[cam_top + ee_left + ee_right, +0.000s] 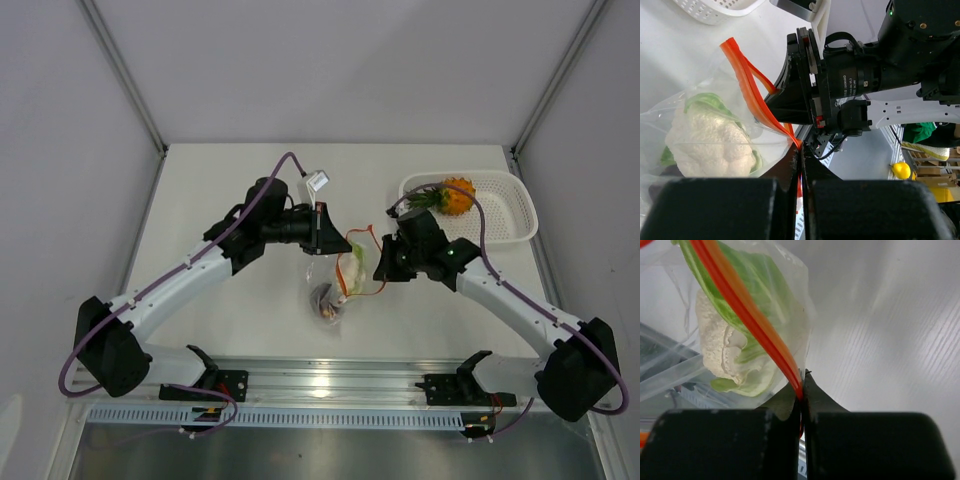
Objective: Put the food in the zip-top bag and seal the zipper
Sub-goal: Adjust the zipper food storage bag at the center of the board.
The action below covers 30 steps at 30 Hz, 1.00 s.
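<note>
The clear zip-top bag hangs between my two grippers over the table's middle. Its red-orange zipper loops between them. Inside lie the white and pale-green vegetable piece, also in the right wrist view, and lower down the dark red-purple fruit. My left gripper is shut on the zipper strip partway along one side. My right gripper is shut on the zipper partway along the other side. The orange pineapple with its green crown lies in the white basket.
The white perforated basket stands at the back right, just behind my right arm; a corner of it shows in the left wrist view. A metal rail runs along the near edge. Grey walls close in the table.
</note>
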{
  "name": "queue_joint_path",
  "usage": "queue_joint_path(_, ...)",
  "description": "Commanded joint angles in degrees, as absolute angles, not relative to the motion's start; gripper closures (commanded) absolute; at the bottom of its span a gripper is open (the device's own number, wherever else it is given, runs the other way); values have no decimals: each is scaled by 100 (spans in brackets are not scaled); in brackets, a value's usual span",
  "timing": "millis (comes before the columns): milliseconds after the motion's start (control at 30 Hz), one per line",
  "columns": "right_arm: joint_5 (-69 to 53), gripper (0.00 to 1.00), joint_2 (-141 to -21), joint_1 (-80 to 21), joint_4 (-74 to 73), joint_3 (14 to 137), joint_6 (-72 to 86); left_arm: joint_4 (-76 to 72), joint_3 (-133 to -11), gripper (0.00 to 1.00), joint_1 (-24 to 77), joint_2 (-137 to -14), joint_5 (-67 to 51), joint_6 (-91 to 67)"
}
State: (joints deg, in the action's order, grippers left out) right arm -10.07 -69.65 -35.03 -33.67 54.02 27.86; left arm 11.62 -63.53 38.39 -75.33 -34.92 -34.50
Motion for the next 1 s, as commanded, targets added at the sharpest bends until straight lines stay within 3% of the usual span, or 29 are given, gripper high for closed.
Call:
queue_joint_path(0, -880, 100, -6996, -3507, -3224, 5887, 2620, 931, -6363, 99, 3867, -7305, -3647, -3463)
queue_joint_path(233, -527, 100, -6461, -4034, -3911, 7259, 2469, 1036, -6460, 100, 3867, -6339, -3631, -3630)
queue_joint_path(367, -738, 100, -6556, -3999, -3640, 6936, 2688, 906, -6101, 99, 3867, -6310, -3568, -3665)
queue_joint_path(500, -1072, 100, -7205, -3797, -3129, 6127, 2734, 520, -5503, 99, 3797, -7056, -3699, -3735)
queue_joint_path(600, -634, 100, -7514, -4015, -3453, 6520, 2497, 405, -5493, 99, 3542, -7103, -4016, -3866)
queue_joint_path(767, -394, 100, -6944, -4430, -3613, 7592, 2303, 940, -6520, 99, 3674, -6294, -3832, -3560)
queue_joint_path(967, -440, 100, -6741, -4447, -3297, 7147, 2513, 554, -5767, 99, 3674, -6380, -3753, -3823)
